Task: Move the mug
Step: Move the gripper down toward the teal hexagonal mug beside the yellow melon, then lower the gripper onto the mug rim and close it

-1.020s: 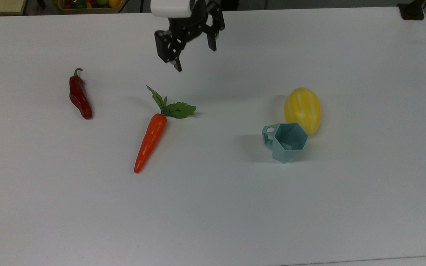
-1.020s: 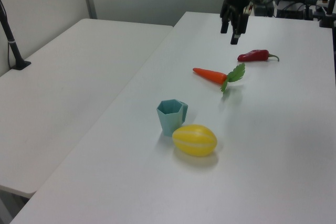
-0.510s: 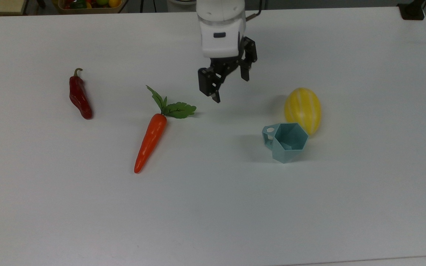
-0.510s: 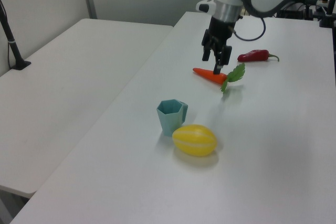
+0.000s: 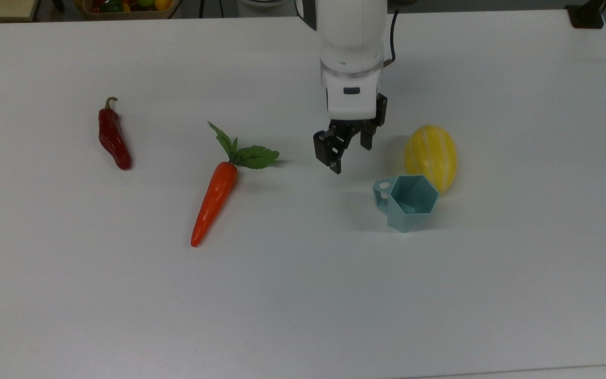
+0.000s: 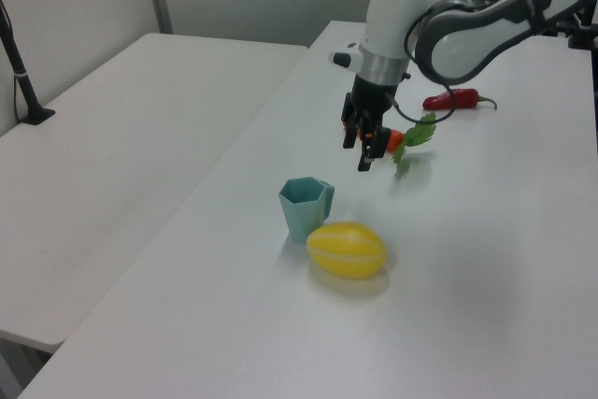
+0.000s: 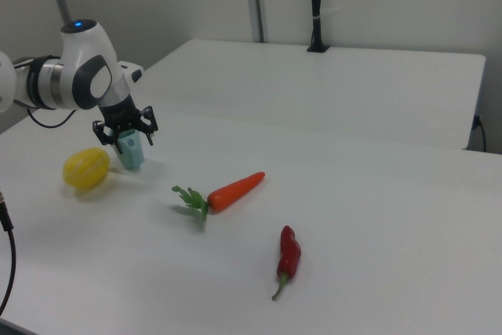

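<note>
On the white tabletop (image 5: pixel 303 295), toward the top view's right edge, the mug (image 5: pixel 407 202) stands upright with its open mouth up and its handle turned to the top view's left. A yellow striped melon (image 5: pixel 431 157) lies just beside it on the far side, touching or almost touching its rim. The hand (image 5: pixel 349 152) hangs above the tabletop, up and left of the mug in the top view, its fingers spread and holding nothing. A carrot (image 5: pixel 214 200) with green leaves lies near the middle, and a red chili pepper (image 5: pixel 113 138) lies nearer the top view's left edge.
</note>
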